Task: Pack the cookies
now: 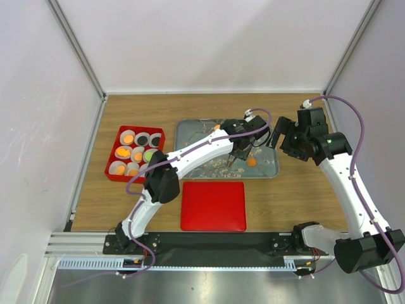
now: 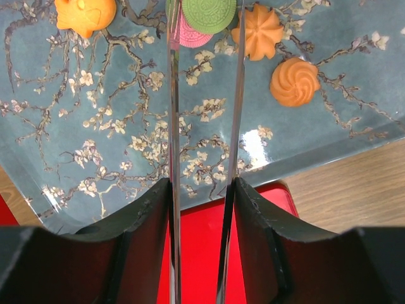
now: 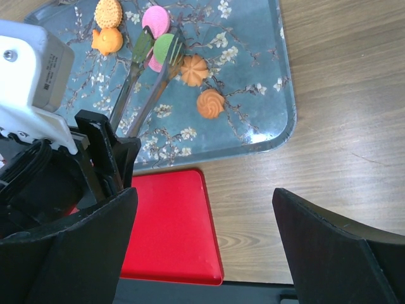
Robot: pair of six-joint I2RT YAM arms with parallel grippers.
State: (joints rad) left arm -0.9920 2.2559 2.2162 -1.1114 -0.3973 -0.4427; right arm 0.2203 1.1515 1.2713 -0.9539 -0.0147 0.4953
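Note:
My left gripper [image 2: 202,187] is shut on a pair of metal tongs [image 2: 172,114] over the blue floral tray [image 1: 266,171]. The tong tips flank a green cookie [image 2: 209,14] that overlaps a pink cookie [image 2: 190,38]; it also shows in the right wrist view [image 3: 166,47]. Orange cookies [image 2: 295,81] lie loose on the tray beside them. The red box [image 1: 134,154] at the left holds white paper cups with orange, black and green cookies. My right gripper [image 3: 204,196] is open and empty, above the bare table right of the tray.
A flat red lid [image 1: 213,206] lies on the table just in front of the tray. White walls and metal frame posts surround the wooden table [image 1: 304,202]. My left arm [image 1: 190,155] stretches across from the box to the tray.

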